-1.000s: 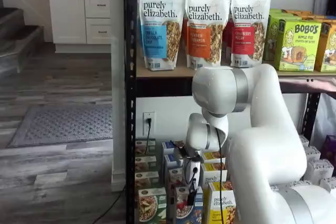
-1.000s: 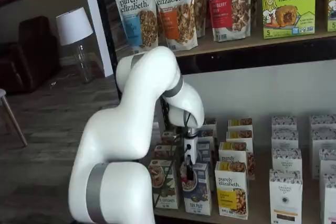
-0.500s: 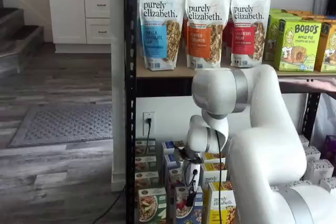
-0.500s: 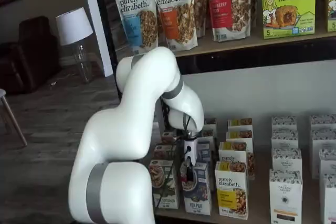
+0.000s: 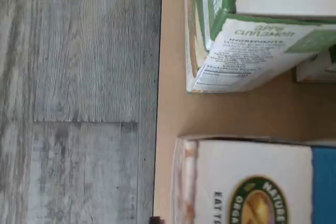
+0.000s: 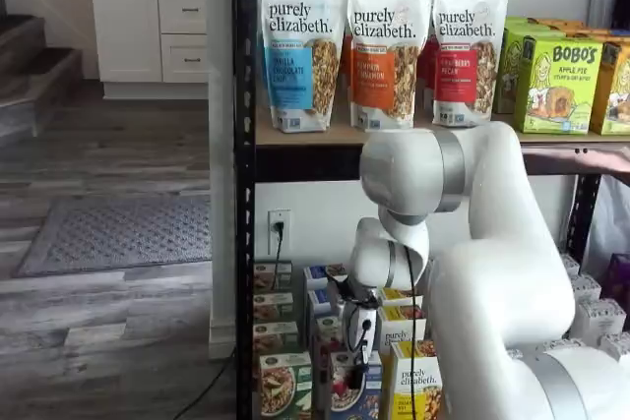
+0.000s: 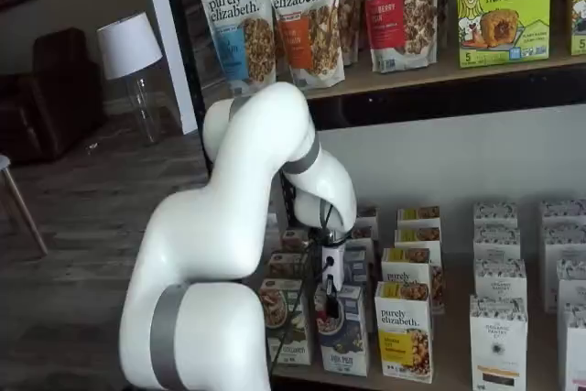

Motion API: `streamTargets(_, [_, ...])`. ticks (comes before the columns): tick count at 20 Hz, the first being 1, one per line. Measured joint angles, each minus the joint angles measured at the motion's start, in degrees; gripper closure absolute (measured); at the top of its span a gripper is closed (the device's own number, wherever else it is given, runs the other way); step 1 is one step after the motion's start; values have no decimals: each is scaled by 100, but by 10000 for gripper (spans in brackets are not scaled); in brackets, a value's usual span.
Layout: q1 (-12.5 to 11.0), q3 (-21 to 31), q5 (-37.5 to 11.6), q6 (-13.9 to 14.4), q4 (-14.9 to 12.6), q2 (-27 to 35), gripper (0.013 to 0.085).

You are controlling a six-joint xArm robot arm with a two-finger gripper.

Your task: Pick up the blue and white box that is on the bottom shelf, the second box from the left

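Note:
The blue and white box (image 7: 342, 341) stands upright in the front row of the bottom shelf (image 7: 451, 359). It has a white top and a picture of a cereal bowl, and it also shows in a shelf view (image 6: 346, 392). My gripper (image 7: 330, 305) hangs straight down over the box's top, with its black fingers at the top edge. It also shows in a shelf view (image 6: 359, 373). No gap between the fingers shows. In the wrist view the box's white and blue top (image 5: 252, 182) lies close below, on the tan shelf board (image 5: 168, 103).
A green box of like design (image 7: 286, 322) stands beside the blue one and also shows in the wrist view (image 5: 262, 24). A yellow purely elizabeth box (image 7: 404, 331) stands on its other side. More boxes fill the rows behind. The shelf's black post (image 6: 244, 194) is close by.
My gripper has moved down a little toward the top of the blue and white box. The boxes have not visibly moved.

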Motion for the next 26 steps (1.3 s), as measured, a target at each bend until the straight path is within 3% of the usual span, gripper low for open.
streamTargets(1, [-5, 10, -3, -4, -2, -3, 330])
streamTargets(9, [-6, 58, -80, 54, -80, 5, 330])
streamTargets(11, [-6, 38, -26, 52, -77, 9, 410])
streamTargets(15, [-1, 51, -10, 43, -58, -5, 490])
streamTargets(26, [42, 335, -120, 26, -5, -180, 490])
